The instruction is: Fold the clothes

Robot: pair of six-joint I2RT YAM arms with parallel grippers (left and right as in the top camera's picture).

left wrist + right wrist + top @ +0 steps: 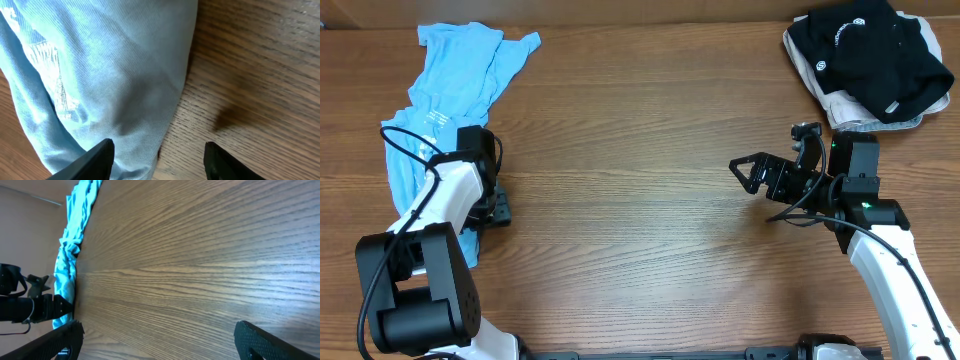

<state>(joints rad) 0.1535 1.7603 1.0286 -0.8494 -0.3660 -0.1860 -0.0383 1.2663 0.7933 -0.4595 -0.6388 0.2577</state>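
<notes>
The light sky-blue T-shirt (455, 95) lies crumpled in a long heap at the table's far left. My left gripper (496, 207) hangs open low over its right edge. In the left wrist view the shirt (100, 75), with small white print, fills the upper left. The left gripper (159, 161) straddles the hem there, one finger over fabric and one over bare wood, holding nothing. My right gripper (748, 172) is open and empty over bare wood at the right. In the right wrist view the right gripper (160, 341) faces the distant shirt (70, 245).
A black garment with white round logos (870, 50) lies on a white/beige folded garment (850, 118) at the back right corner. Brown wooden table (640, 150) stretches between the two arms. The left arm shows in the right wrist view (25, 305).
</notes>
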